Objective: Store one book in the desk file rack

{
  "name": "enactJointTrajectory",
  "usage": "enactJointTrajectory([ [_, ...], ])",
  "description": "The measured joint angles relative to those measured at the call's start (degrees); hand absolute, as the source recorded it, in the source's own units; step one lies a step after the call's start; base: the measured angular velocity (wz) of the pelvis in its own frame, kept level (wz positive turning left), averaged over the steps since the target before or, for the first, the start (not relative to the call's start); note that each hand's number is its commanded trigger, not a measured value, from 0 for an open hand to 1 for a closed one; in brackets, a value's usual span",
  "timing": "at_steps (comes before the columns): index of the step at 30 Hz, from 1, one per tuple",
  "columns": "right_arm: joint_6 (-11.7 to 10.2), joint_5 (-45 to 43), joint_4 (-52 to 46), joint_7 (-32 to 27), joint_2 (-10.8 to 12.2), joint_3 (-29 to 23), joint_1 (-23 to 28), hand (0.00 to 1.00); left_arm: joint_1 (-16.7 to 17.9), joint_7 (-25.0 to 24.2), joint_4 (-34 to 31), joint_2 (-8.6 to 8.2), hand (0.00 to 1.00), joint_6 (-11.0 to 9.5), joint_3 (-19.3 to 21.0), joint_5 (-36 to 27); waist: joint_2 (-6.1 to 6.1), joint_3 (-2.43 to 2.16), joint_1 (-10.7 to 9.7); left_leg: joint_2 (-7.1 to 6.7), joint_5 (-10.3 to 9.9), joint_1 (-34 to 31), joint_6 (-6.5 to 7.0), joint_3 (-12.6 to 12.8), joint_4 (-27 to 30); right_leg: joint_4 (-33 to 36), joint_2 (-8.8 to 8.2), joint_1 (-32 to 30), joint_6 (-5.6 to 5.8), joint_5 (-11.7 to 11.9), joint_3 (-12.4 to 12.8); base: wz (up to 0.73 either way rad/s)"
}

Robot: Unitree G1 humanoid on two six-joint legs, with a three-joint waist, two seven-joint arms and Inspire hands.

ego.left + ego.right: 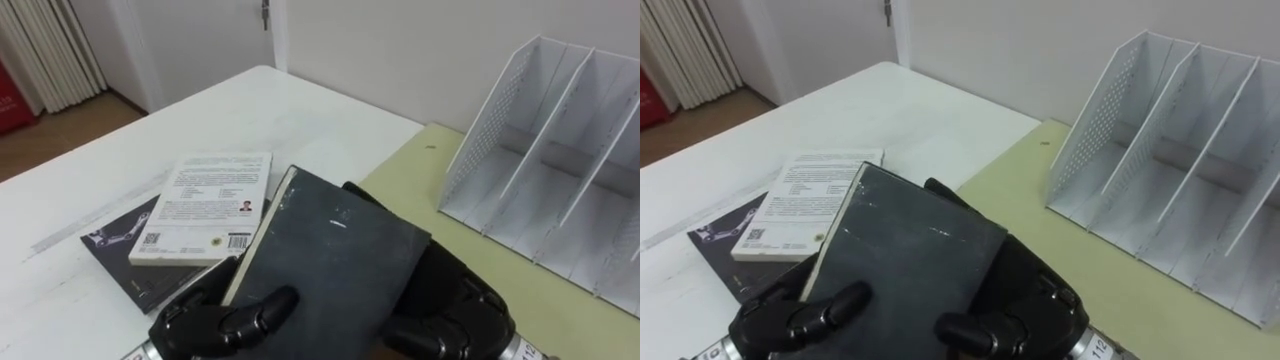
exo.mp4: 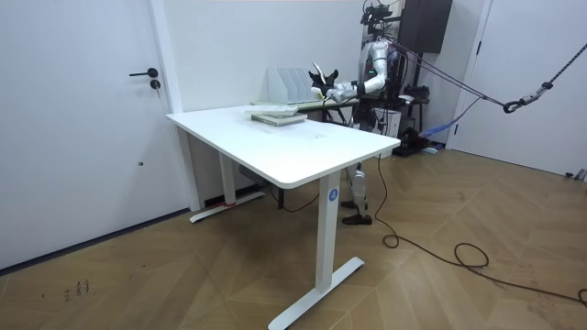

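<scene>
A dark grey book (image 1: 330,255) is lifted off the table, page edges to the left, cover facing up. My left hand (image 1: 215,320) grips its near left corner with the thumb over the cover. My right hand (image 1: 450,300) is open underneath it on the right, thumb at its near edge. The white file rack (image 1: 560,150) with several upright dividers stands to the right and beyond, its slots empty. In the room view the rack (image 2: 292,84) stands at the table's far end, with the robot to the right of it and its hands raised.
A white paperback (image 1: 205,205) lies on a black book (image 1: 125,245) on the white table (image 1: 200,110), left of the held book. The rack rests on a yellow-green surface (image 1: 480,260) adjoining the table. A wall runs behind.
</scene>
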Motion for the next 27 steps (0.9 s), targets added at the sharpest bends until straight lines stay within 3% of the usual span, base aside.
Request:
enactJointTrajectory([
  [1,0.0,0.0,0.0,-0.25,0.0,0.0,0.0,0.0,0.0,0.02,0.0,0.0,1.0,0.0,0.0,0.0,0.05,0.03,0.01,0.0,-0.01,0.09,0.01,-0.07,0.02,-0.1,0.0,0.22,0.0,0.0,-0.05,0.03],
  [2,0.0,0.0,0.0,-0.37,0.0,0.0,0.01,0.2,0.0,0.04,0.0,0.0,1.0,0.0,0.0,0.0,0.06,0.04,0.01,-0.01,-0.02,0.13,0.01,-0.07,0.02,-0.07,0.0,0.22,0.0,0.0,-0.04,0.0],
  [4,0.0,0.0,-0.01,-0.51,-0.04,0.0,0.01,1.0,0.0,0.14,0.0,0.0,1.0,0.0,0.0,0.0,0.06,0.04,0.17,-0.01,-0.01,0.23,0.02,-0.07,0.03,-0.01,-0.01,0.24,0.0,0.0,-0.03,0.0],
  [12,-0.01,-0.48,0.0,-1.23,-0.05,0.02,0.0,1.0,0.0,-0.09,0.46,0.06,1.0,0.01,-0.13,0.13,0.4,0.29,0.36,-0.04,-0.01,0.07,0.02,-0.12,0.05,-0.26,0.0,0.13,0.0,-0.02,0.01,0.0],
  [17,-0.03,-2.16,0.01,-2.19,-0.65,0.11,0.03,1.0,0.0,-3.01,-0.36,2.0,1.0,0.01,-1.3,2.44,0.36,0.35,0.51,-0.05,0.0,-0.26,0.02,-0.1,0.1,-0.14,0.02,-0.67,0.0,-0.02,0.1,0.0],
  [27,-0.03,-2.79,0.01,-1.94,-0.85,0.15,0.04,1.0,0.0,-3.73,-0.74,2.19,1.0,0.32,-1.42,3.31,-0.04,0.47,0.65,-0.04,-0.03,-0.52,0.0,-0.11,0.07,-0.45,0.01,-0.74,0.0,-0.02,-0.13,0.0],
])
